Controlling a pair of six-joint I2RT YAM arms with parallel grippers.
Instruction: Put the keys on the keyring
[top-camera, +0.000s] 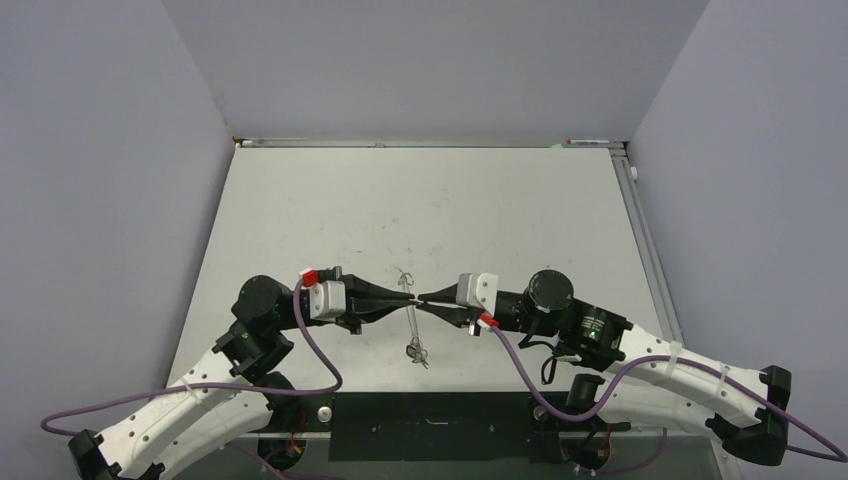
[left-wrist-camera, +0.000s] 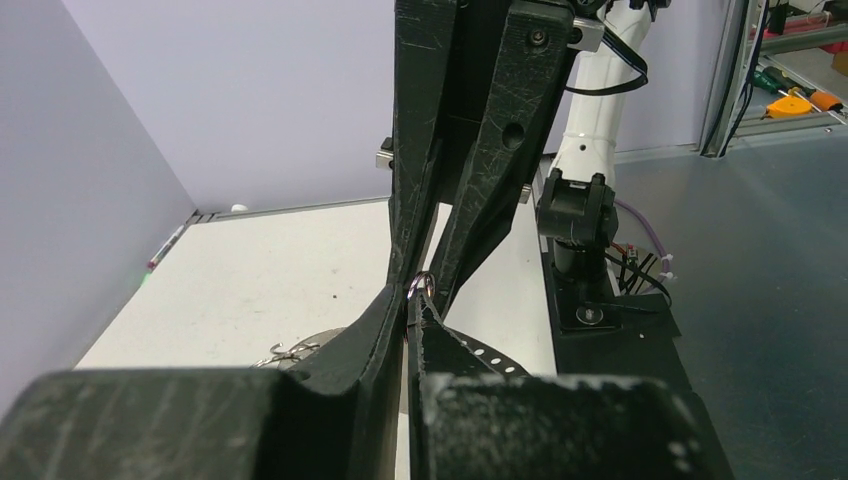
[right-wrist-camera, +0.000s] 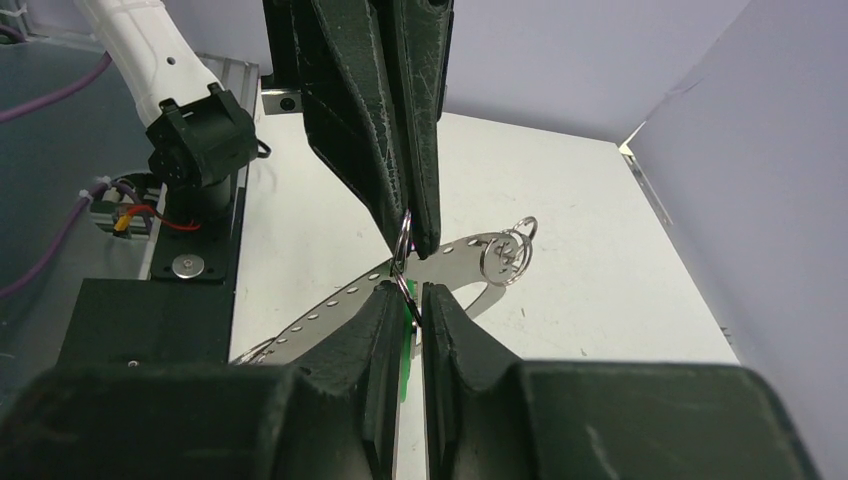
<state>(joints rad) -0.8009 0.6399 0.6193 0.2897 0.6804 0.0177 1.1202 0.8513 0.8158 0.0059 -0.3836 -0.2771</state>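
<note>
- Left gripper (top-camera: 407, 296), reaching in from the left above the table (top-camera: 300, 220), has its fingers pressed together on a small wire keyring (left-wrist-camera: 421, 285) at their tips.
- Right gripper (top-camera: 424, 298) meets it tip to tip at mid-table, its fingers nearly together at the same keyring.
- Below the tips a curved perforated metal band (right-wrist-camera: 330, 305) runs front to back, with a second ring (right-wrist-camera: 505, 252) at its far end and a cluster of keys (top-camera: 416, 353) at its near end.
</note>
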